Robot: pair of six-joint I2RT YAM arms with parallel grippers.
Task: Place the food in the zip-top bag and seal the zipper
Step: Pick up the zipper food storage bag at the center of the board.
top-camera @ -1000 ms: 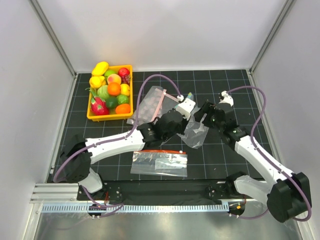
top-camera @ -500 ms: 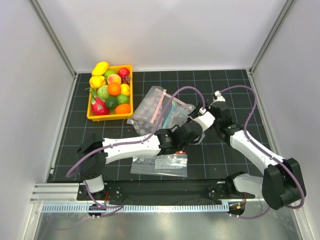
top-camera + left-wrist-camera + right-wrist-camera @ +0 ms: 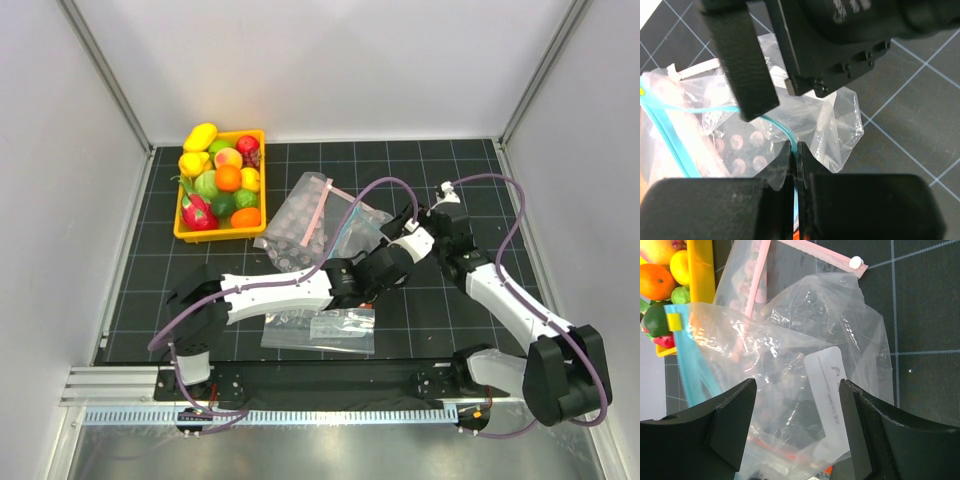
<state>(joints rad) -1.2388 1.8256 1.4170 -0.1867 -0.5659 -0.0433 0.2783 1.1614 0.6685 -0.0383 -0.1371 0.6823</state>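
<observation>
Three bags lie on the counter (image 3: 400, 330), and I think the job is only at its start: getting the zip-top bag (image 3: 790, 340) open. That bag sits in the middle of the counter, a bit toward the far edge, and partly overlaps the dotted bag (image 3: 295, 225). The flat bag (image 3: 320, 325) lies close to the near edge. The left fingers (image 3: 787, 160) are squeezed together on the zipper (image 3: 775, 122), the thin blue strip at the bag's mouth. The right fingers (image 3: 735, 410) are wide apart, with the crinkly bag between them, not pinching it. No food looks to be inside yet. Next, the right fingers need to pinch the other side of the mouth and pull it open so food can go in. I count two arms, three bags, one yellow tray (image 3: 220, 236) in the far left corner, and more than ten fruits (image 3: 228, 177) in it, too crowded to count for sure
</observation>
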